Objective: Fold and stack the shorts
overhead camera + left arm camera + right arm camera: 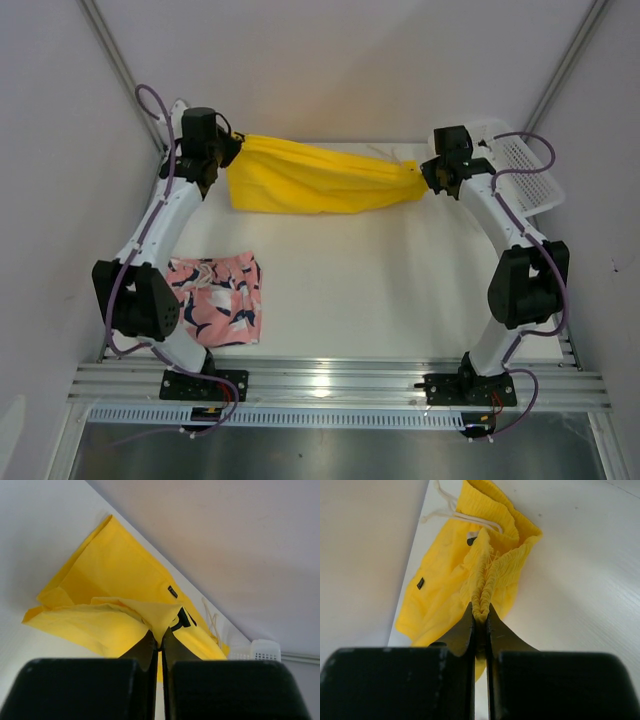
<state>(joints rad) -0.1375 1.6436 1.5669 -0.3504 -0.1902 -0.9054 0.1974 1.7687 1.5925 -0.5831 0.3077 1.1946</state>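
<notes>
While the yellow shorts [315,180] are held stretched between the two arms at the far side of the table [400,290], they are gripped at both ends. The left gripper [232,150] is closed fully on a fold of thin yellow cloth at the left end; in the left wrist view its fingers [142,647] are pressed together with the fabric pinched at their tips. The right gripper [428,172] is clamped almost as tightly on the gathered waistband [482,587] at the right end, where the bunched ribbing is squeezed between the fingertips. Between the grippers the garment is drawn into a band that is broad at the left and narrows to a bunch at the right. Its lower part appears to be resting on the table close to the back wall, though contact along the whole edge cannot be made out. A small dark logo [172,591] is seen on the yellow cloth, and a white drawstring [455,515] is trailed from the waistband onto the table. The pink shorts [218,298] are laid flat at the near left of the table, beside the left arm and well apart from the yellow pair. A white basket [525,170] is placed at the far right corner, just behind the right arm.
</notes>
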